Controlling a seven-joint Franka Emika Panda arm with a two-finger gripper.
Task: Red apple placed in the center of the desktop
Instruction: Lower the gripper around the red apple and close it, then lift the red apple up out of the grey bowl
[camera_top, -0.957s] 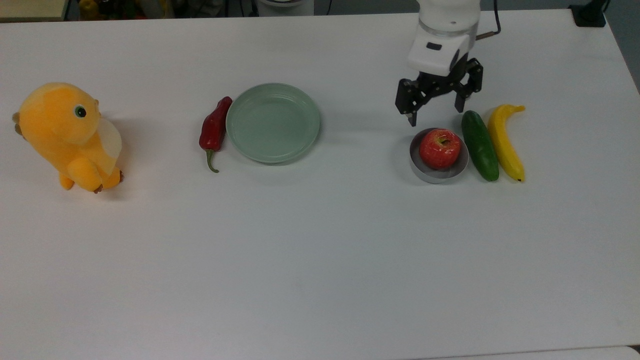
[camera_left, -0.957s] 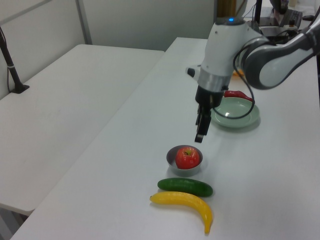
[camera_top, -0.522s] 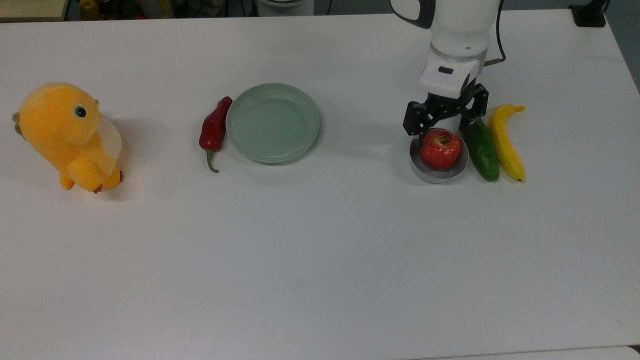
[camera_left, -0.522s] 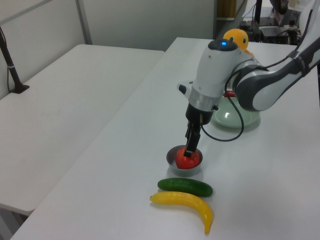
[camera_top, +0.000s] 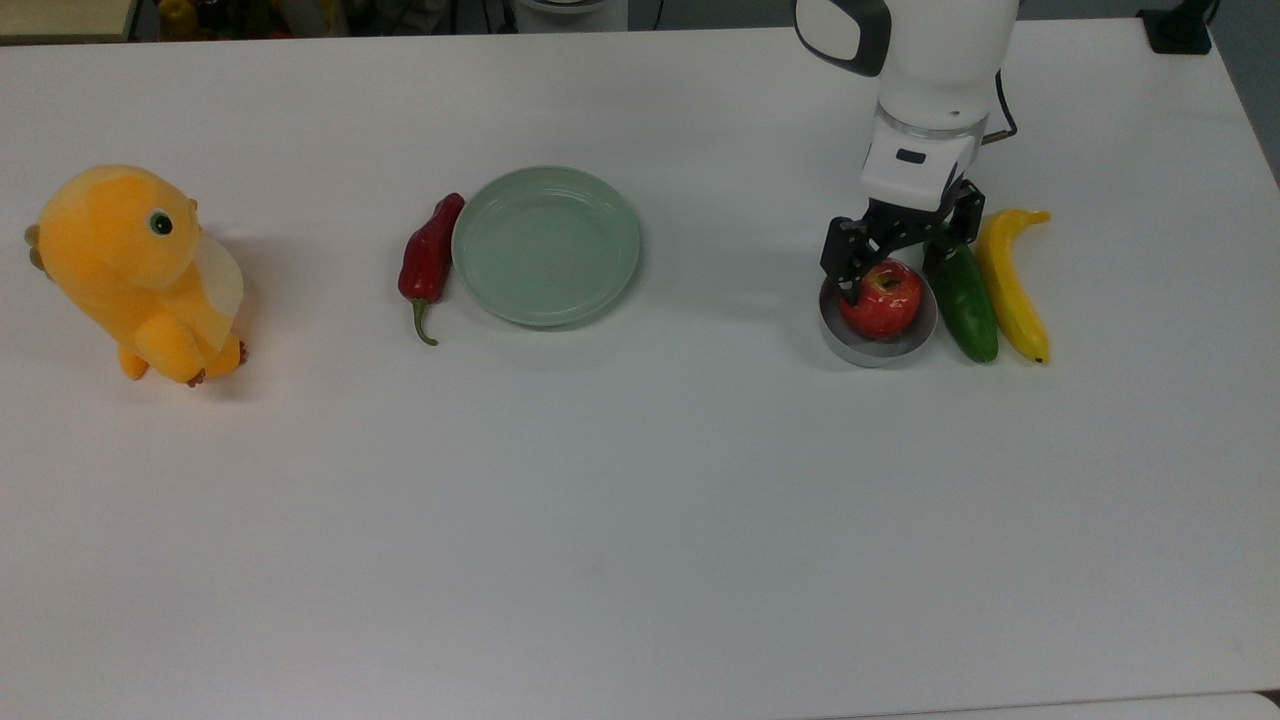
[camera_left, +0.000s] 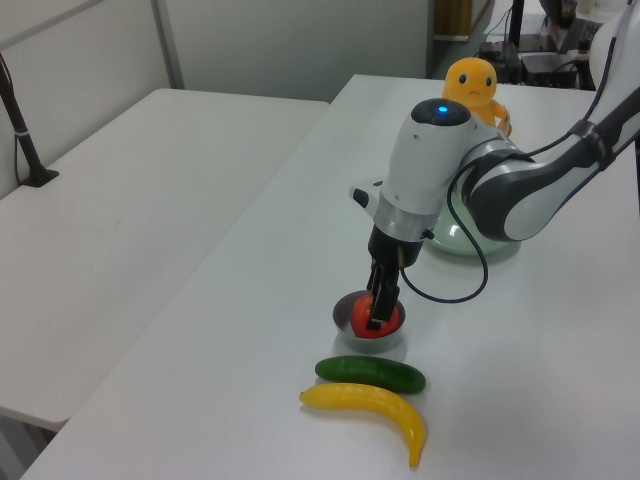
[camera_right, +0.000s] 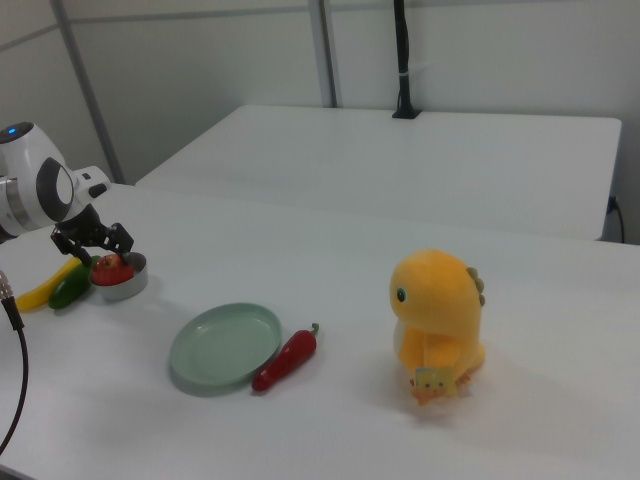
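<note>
The red apple (camera_top: 880, 298) sits in a small grey metal bowl (camera_top: 877, 345) at the top view's right side of the worktop (camera_top: 640, 500), and the jaws (camera_top: 893, 268) are down around it. One black finger (camera_top: 848, 270) stands on the apple's left in the top view, between the fruit and the bowl's rim; the other drops on its right, on the side where the cucumber (camera_top: 962, 292) lies. So the apple is directly between the jaws, not off to one side, and the jaws are spread and straddling it rather than clenched. From here I cannot tell whether the pads already touch the skin.

The apple is round, so there is no long axis to line up with; what matters, I'd judge, is that the closing line runs across the top view's left-right, straight through the fruit. The bare middle of the worktop lies well to the top view's left and nearer the lower edge, short of the green plate (camera_top: 545, 245) and the chili pepper (camera_top: 428, 262).

The right-hand finger's tip is hard to make out against the cucumber, which lies just beside the bowl, with the banana (camera_top: 1008, 285) just beyond it. In the left view the arm covers part of the apple (camera_left: 378, 320), and the far rim of the bowl is hidden. The orange plush toy (camera_top: 135, 270) stands well apart.
</note>
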